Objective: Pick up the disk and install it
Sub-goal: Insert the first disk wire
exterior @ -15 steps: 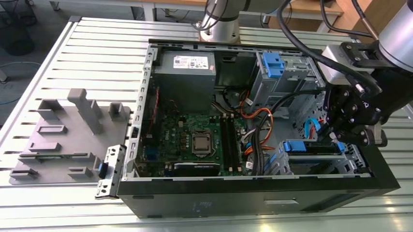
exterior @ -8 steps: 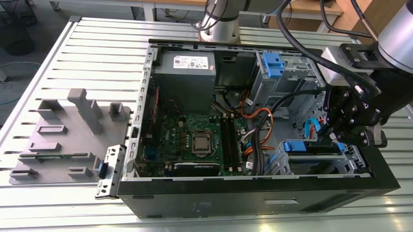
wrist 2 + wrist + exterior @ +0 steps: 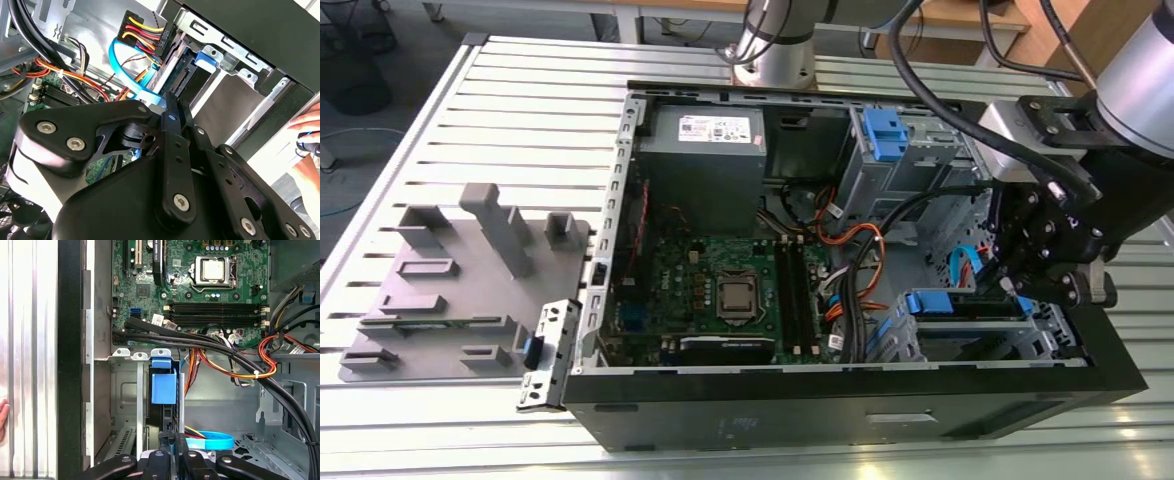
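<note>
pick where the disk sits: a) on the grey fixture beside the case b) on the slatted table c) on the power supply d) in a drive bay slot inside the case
D: in the first wrist view the disk sits in a bay slot, with the gripper close by.

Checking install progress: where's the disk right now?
On the exterior view's right, the disk sits in the drive bay at the near corner of the computer case, just beside the gripper.
</note>
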`<state>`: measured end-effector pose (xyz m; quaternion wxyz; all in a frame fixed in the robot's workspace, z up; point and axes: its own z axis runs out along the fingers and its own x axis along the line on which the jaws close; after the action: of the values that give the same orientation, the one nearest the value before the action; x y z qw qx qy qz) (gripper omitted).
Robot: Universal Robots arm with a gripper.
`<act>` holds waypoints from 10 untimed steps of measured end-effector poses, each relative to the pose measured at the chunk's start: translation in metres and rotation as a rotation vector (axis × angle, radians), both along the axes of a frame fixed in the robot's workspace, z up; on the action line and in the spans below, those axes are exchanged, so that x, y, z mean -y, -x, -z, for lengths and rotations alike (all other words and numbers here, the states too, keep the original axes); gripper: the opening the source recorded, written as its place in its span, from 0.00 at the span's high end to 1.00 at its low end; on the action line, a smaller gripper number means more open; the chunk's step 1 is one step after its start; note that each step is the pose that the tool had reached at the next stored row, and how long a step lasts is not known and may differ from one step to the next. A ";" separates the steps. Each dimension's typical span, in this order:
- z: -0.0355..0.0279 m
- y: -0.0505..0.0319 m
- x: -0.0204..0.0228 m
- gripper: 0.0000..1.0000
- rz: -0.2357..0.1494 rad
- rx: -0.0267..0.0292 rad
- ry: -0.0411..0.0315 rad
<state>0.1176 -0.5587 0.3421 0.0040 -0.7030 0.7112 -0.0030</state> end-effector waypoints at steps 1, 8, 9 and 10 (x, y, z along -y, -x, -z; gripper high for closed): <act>0.0001 0.0000 0.0000 0.84 0.000 0.0000 -0.0001; 0.0011 0.0016 -0.0005 0.84 0.000 0.0014 -0.0002; 0.0012 0.0017 -0.0008 0.84 0.000 0.0014 -0.0001; 0.0012 0.0017 -0.0009 0.84 0.000 0.0015 -0.0001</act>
<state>0.1159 -0.5578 0.3409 0.0045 -0.7029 0.7112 -0.0035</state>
